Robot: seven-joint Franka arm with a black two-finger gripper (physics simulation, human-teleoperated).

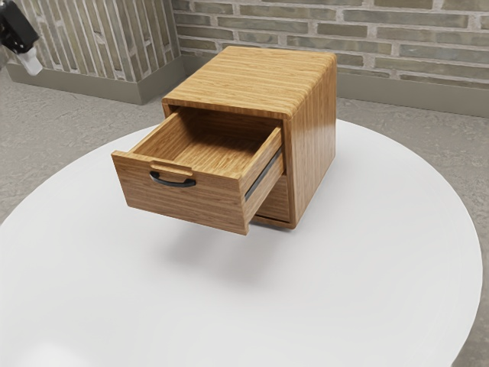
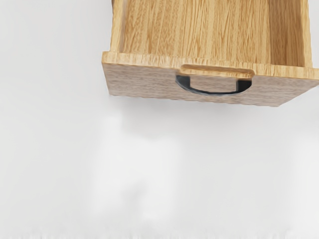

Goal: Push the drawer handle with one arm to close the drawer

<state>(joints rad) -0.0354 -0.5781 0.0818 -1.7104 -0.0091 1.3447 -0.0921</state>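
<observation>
Black gripper [image 1: 30, 61] was at the exterior view's upper left, well apart from the drawer handle [image 1: 174, 183]; whether it was open or closed, I could not tell. This dark, curved handle sat on the front of the upper wooden drawer [image 1: 183, 205], which stood pulled out from its cabinet [image 1: 313, 145], upon the round white table [image 1: 229, 306].

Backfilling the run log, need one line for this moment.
upper drawer: open | handle: untouched | gripper: clear of handle, at exterior view's upper left | close: not done | next: likely approach handle, then push
</observation>
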